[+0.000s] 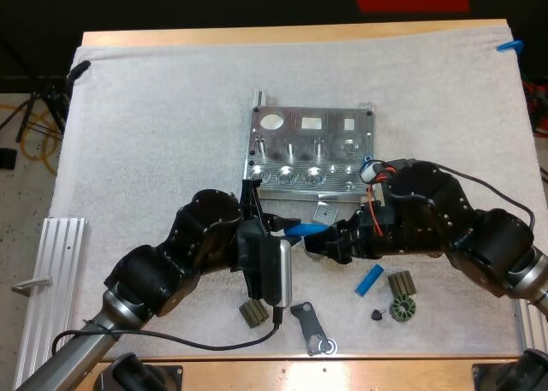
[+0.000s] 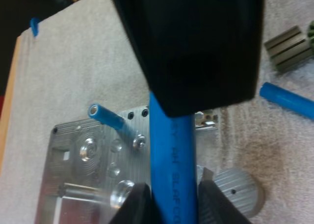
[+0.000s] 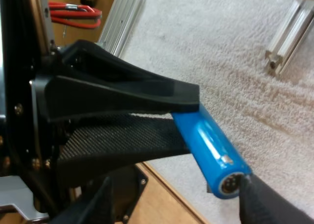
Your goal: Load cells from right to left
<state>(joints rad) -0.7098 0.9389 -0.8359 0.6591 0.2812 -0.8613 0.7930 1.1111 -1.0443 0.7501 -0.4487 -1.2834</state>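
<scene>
Both arms bend inward, wrists nearly meeting. The left gripper [image 1: 280, 228] pinches a blue cell [image 1: 306, 230], and the right gripper [image 1: 322, 239] is at its other end.

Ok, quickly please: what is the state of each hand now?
Left hand: closed on the blue cell.
Right hand: open, fingers apart around that cell's free end.
</scene>
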